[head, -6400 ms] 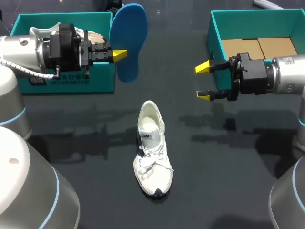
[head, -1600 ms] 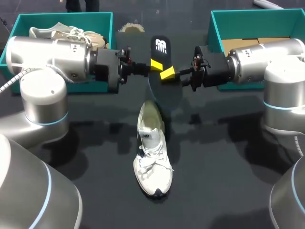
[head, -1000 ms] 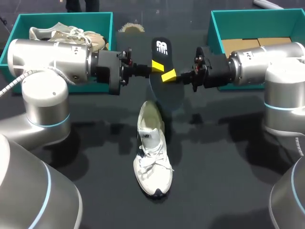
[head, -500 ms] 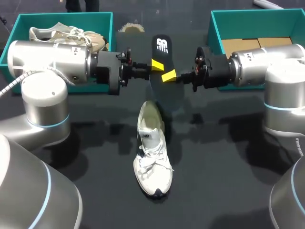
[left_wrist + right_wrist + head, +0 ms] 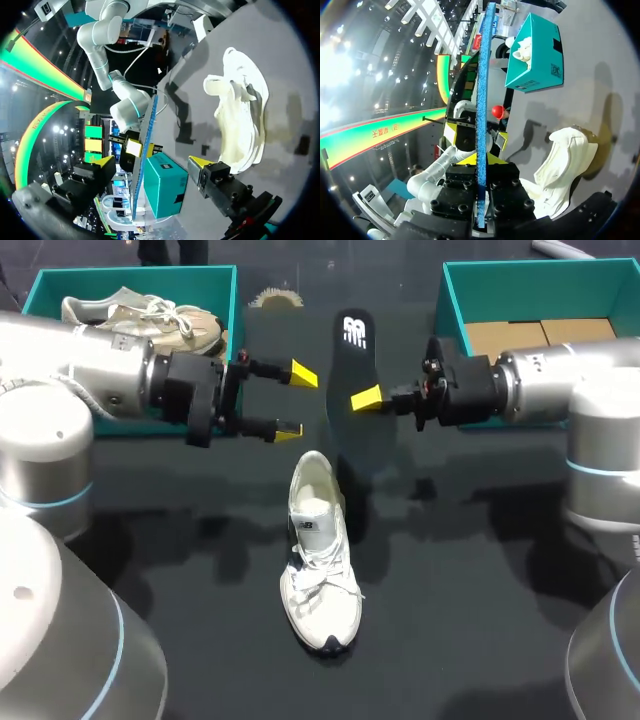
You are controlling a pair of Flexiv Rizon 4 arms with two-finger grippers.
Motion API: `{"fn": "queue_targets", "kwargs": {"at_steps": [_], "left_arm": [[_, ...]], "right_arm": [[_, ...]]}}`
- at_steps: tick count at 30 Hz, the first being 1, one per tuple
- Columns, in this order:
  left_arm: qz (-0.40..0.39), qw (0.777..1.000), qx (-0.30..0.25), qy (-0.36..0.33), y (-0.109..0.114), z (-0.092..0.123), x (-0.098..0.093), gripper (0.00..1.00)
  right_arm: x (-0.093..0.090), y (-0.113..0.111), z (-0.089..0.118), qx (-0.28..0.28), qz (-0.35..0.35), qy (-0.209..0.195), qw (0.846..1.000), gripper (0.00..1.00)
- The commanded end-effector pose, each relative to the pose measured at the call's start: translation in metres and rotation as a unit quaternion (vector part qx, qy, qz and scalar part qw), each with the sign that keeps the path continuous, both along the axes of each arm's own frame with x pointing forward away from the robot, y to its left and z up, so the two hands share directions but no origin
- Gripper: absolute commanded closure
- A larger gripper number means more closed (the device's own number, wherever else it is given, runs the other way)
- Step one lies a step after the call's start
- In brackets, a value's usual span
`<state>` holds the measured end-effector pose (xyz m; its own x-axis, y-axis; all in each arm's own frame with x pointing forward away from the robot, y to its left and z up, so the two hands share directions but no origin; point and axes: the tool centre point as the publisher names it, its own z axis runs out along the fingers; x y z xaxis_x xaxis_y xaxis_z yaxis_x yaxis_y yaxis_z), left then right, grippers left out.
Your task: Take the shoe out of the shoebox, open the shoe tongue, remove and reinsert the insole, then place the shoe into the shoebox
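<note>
- The white lace-up shoe (image 5: 320,555) is already out of a box. It is lying on the dark desk (image 5: 480,640), with its toe toward the near edge and its heel toward the boxes.
- The mouth of the shoe looks wide open, so the tongue step is judged to be done.
- The flat dark insole with a blue underside (image 5: 350,370) has been taken out. It is held roughly flat in the air, just past the heel of the shoe and between the two boxes.
- The insole is pinched by the right jaws, which are closed on it from both sides. This is seen well in the right wrist view.
- The left jaws are spread wide and nothing is held in them. They are just beside the insole but do not touch it.
- Two steps are judged to be left. The insole must be put back inside the shoe, and then the shoe must be put into a shoebox.
- One insole is counted.
- Two shoes are counted: the white one on the desk and a beige lace-up shoe (image 5: 150,315) lying in the left box.
- Two teal card shoeboxes are counted. The left shoebox (image 5: 130,275) has the beige shoe in it. The right shoebox (image 5: 540,275) shows only its brown card floor.
- Two arms are counted, the left arm (image 5: 90,380) and the right arm (image 5: 560,380).
</note>
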<state>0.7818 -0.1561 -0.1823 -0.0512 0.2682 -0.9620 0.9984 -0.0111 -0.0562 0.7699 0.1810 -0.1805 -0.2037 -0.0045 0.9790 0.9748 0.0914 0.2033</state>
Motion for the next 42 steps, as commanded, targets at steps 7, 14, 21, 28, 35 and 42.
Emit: {"fn": "queue_targets", "kwargs": {"at_steps": [7,14,21,28,35,42], "left_arm": [[-0.006,0.999,0.04,0.001,0.018,0.014,-0.003,0.0],[0.03,0.996,0.067,0.052,0.025,0.014,-0.01,0.0],[0.075,0.972,0.117,0.192,0.055,0.012,-0.023,0.0],[0.133,0.947,0.21,0.204,0.061,0.009,-0.024,0.0],[0.133,0.947,0.21,0.204,0.061,0.009,-0.024,0.0],[0.171,0.926,0.208,0.266,0.06,0.0,-0.032,0.0]], "right_arm": [[0.0,0.0,-0.001,-0.001,0.001,0.0,1.0,1.0],[-0.003,0.005,-0.005,-0.001,-0.007,-0.031,0.999,1.0],[0.007,0.011,-0.008,-0.005,-0.014,-0.073,0.997,1.0],[0.011,0.013,-0.011,-0.013,-0.031,-0.076,0.997,1.0],[0.011,0.013,-0.011,-0.013,-0.031,-0.076,0.997,1.0],[0.017,0.019,-0.029,-0.022,-0.064,-0.111,0.992,1.0]]}}
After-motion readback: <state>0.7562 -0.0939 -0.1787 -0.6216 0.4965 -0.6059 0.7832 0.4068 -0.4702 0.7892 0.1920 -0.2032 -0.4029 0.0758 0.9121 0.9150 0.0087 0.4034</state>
